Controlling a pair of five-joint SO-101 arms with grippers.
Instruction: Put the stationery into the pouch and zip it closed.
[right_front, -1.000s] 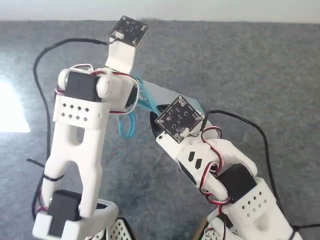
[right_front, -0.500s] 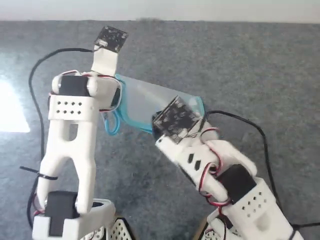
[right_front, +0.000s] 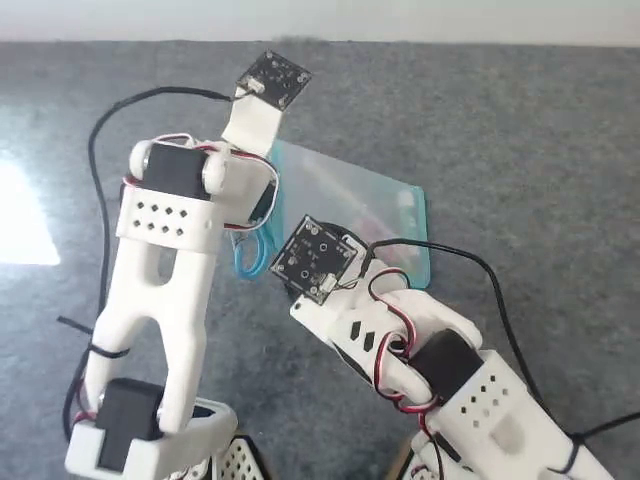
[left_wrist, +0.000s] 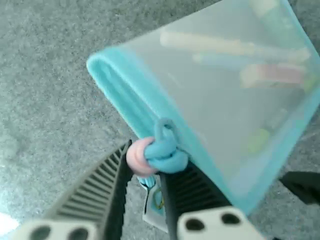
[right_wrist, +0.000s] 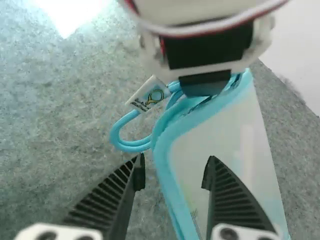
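Light, limp and slick-looking, the pouch is probably best held by its firmer edge, which the partly open right end effector straddles, while the left end effector pinches the pull.

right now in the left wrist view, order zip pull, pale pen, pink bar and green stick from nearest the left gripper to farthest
1. zip pull, pinched in the left gripper.
2. pale pen and pink bar, midway along the pouch: too close to call.
3. green stick, at its far corner.
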